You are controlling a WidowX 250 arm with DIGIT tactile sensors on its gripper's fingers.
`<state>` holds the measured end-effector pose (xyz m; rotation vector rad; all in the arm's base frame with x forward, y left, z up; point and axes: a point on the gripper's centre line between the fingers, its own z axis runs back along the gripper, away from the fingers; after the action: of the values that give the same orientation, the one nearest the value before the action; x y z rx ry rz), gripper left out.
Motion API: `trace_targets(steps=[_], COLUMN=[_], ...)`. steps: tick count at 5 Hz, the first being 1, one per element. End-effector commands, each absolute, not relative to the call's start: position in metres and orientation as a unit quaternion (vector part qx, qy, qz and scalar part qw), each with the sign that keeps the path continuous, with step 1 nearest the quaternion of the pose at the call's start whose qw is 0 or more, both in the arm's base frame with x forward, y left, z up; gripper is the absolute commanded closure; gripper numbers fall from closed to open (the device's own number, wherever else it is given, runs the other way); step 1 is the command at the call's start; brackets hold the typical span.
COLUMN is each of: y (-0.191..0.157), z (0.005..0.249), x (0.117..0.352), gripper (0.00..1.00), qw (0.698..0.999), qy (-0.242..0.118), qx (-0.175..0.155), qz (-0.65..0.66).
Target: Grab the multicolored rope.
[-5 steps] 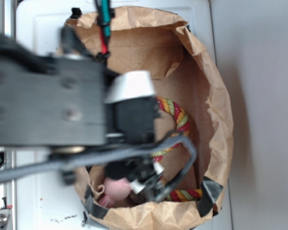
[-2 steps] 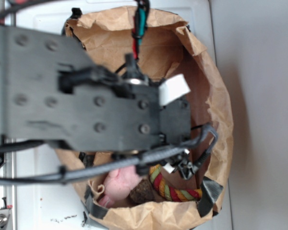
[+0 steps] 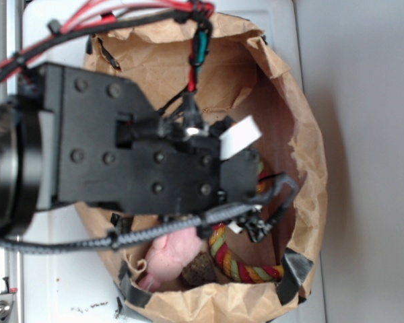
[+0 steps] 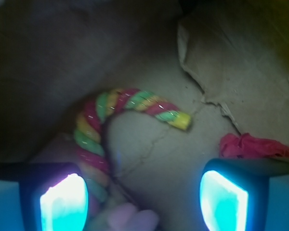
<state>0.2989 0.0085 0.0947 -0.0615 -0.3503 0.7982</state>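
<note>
The multicolored rope (image 4: 111,103), twisted in red, yellow and green, curves across the floor of the brown paper bag (image 3: 303,134). In the wrist view its arch lies ahead of the jaws, and one leg runs down past the left finger (image 4: 62,199). In the exterior view only its lower bend (image 3: 239,262) shows past the arm. My gripper (image 4: 143,199) hangs open inside the bag, above the floor, with paper and part of the pink toy between its fingers. In the exterior view the arm hides the fingers.
A pink plush toy (image 3: 172,256) lies at the bag's near end beside a dark brown lump (image 3: 200,269). A red ruffled cloth (image 4: 255,146) sits by the right finger. The bag's crumpled walls (image 4: 241,62) close in all round. A grey braided cable (image 3: 121,237) trails from the arm.
The arm has swung right, over the bag, covering the rope's upper loop. Since 0.4 s ago it has shifted slightly further and turned a little.
</note>
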Motion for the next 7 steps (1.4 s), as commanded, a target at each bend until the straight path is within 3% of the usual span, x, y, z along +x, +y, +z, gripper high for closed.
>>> trace_targets(steps=[1,2,5,7], y=[0.014,0.008,0.008,-0.007], z=[0.104,0.113,0.113,0.085], x=[0.296,0.292,0.292,0.315], gripper=[0.0,0.0,0.0,0.0], qw=[0.897,0.901,0.901,0.903], qy=[-0.179,-0.18,-0.18,-0.19], qx=[-0.039,-0.056,-0.056,-0.038], qz=[0.402,0.391,0.391,0.383])
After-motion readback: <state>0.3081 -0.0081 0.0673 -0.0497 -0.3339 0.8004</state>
